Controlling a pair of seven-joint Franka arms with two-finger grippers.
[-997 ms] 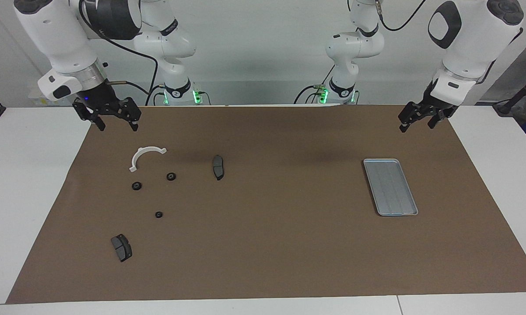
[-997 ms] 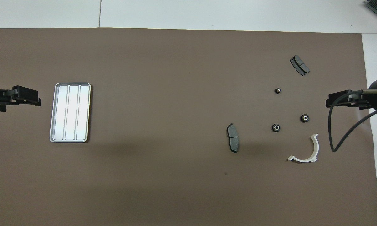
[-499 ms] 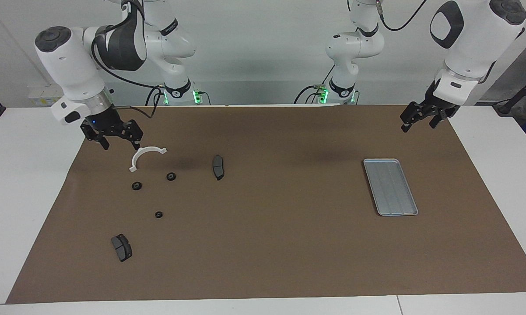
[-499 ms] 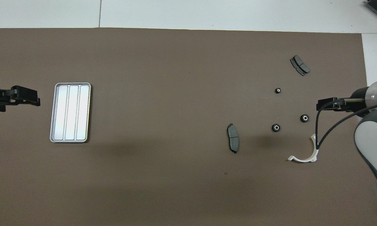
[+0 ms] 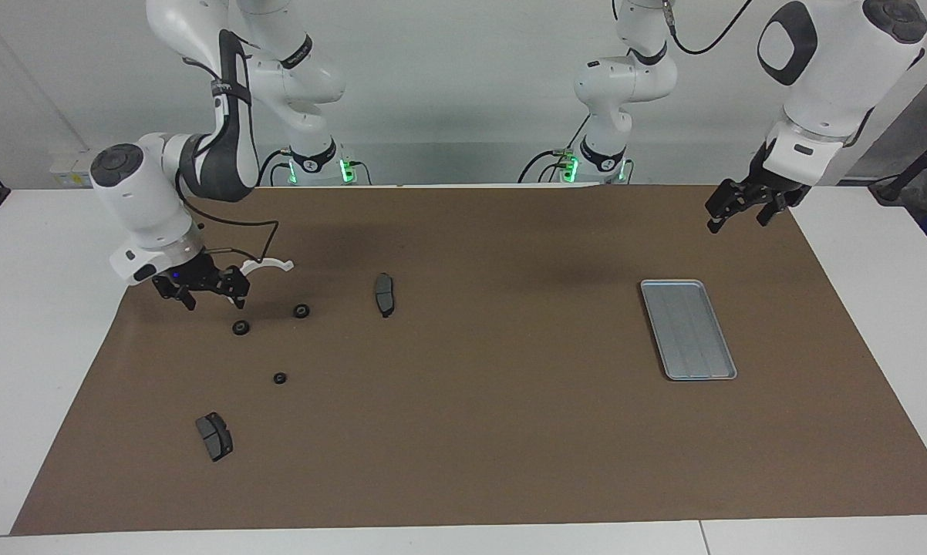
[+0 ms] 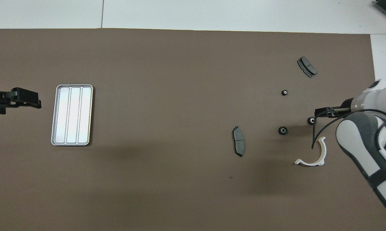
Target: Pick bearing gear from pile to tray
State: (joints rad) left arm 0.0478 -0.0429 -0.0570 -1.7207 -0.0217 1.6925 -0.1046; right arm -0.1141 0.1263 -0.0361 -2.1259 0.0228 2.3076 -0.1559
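Shiny ribbed metal tray (image 5: 689, 330), matt brown mat (image 5: 479, 432)

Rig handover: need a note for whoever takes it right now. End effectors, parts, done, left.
Right end effector: open, empty, low over the mat beside the nearest ring, not touching it.
Left end effector: waits in the air, near the mat's edge at its own end.
Pile: three rings, white bracket, two pads, all on the mat at the right arm's end.
Tray: empty, at the left arm's end.
Done: nothing moved to the tray.
Left: grasp a ring and carry it to the tray.
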